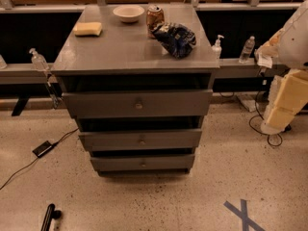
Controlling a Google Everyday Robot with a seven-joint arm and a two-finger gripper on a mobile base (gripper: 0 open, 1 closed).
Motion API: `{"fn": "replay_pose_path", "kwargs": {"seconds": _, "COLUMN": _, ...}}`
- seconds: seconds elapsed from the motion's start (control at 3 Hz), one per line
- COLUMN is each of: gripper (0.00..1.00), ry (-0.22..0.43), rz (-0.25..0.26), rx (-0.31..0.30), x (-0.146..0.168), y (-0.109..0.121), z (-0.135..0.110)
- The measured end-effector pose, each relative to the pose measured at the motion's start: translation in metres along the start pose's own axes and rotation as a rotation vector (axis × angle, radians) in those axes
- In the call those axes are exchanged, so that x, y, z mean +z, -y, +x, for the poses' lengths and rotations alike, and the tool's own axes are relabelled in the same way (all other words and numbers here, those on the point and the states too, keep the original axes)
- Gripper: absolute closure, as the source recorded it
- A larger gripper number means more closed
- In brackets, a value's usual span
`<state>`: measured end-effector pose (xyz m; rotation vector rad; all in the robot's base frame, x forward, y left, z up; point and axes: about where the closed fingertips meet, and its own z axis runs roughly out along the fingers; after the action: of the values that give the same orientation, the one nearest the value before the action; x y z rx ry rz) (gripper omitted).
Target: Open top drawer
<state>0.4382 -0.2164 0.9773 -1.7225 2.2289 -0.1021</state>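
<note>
Grey and flat-fronted, the top drawer [163, 103] sits just under the grey cabinet top [125, 47], long axis left to right, round brass knob [138, 105] facing us. We can read nothing on the brown drink can [154, 17] or the crumpled dark blue bag [175, 38]; the round cream bowl [128, 13] looks empty. Well apart, at the right edge, hangs the pale gripper [275, 118]; we cannot tell whether it is open or closed.

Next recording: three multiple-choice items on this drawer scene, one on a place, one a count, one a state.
1. Relative to the bowl, the yellow sponge lies: A left; B right; C inside.
2. Grey drawers, counting the top drawer: A two; B three; C five.
3. The hand: A grips a knob; B presses the bottom drawer; C touches no drawer.
A: the sponge is left of it. B: three fronts are stacked. C: the hand is at the right edge, apart from the cabinet.
</note>
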Motion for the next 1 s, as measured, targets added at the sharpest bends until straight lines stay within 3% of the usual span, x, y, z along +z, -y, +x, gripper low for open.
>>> {"fn": "replay_pose_path", "kwargs": {"seconds": 0.33, "gripper": 0.00, "ry": 0.000, "rz": 0.000, "rx": 0.000, "x": 0.000, "y": 0.000, "z": 0.000}}
{"fn": "replay_pose_path", "kwargs": {"seconds": 0.67, "gripper": 0.00, "ry": 0.037, "rz": 0.045, "rx": -0.020, "x": 0.000, "y": 0.002, "z": -0.009}}
{"fn": "replay_pose_path", "kwargs": {"seconds": 1.0, "gripper": 0.00, "ry": 0.137, "rz": 0.053, "rx": 0.006, "x": 0.033, "y": 0.012, "z": -0.031}}
